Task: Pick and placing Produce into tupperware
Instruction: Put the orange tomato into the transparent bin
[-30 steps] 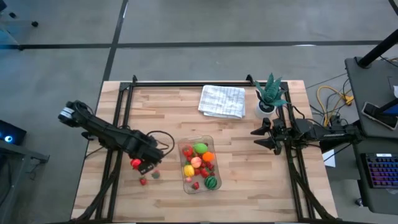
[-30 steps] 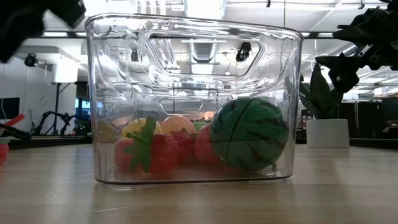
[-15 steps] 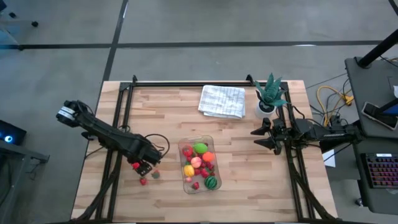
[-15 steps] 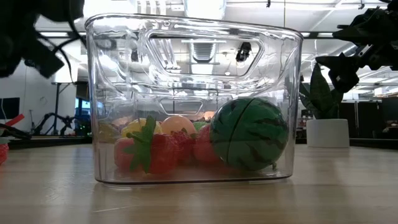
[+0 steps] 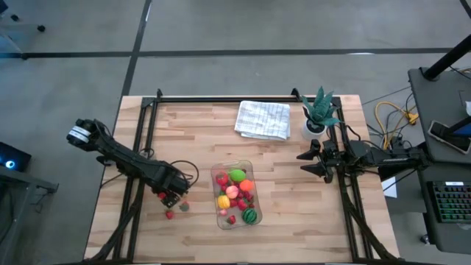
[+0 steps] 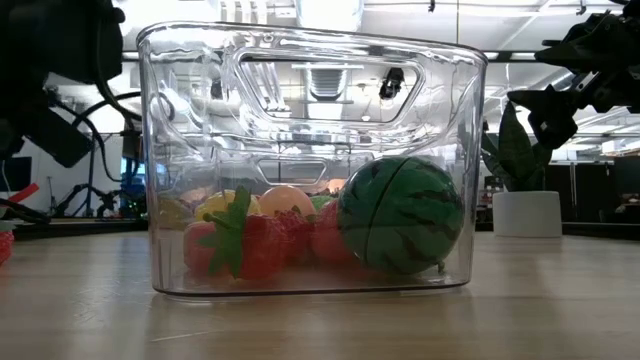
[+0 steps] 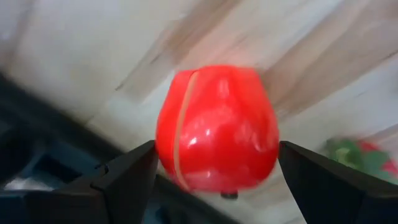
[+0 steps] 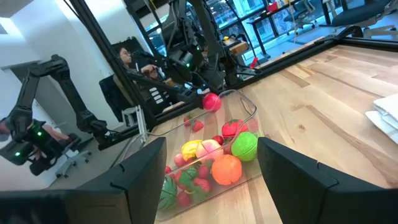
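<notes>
Left gripper [image 5: 168,197], lower left of the high view, has its jaws spread wide around a glossy red round toy fruit [image 7: 216,127] on the wood table [image 5: 199,125]; the fruit sits between the fingers, and whether they touch it I can't tell. The clear rectangular plastic tupperware [image 5: 235,166], already holding mixed toy produce, lies just right of that gripper, so left arm is nearer. Right gripper [image 5: 303,163] waits right of centre, jaws apart, empty.
</notes>
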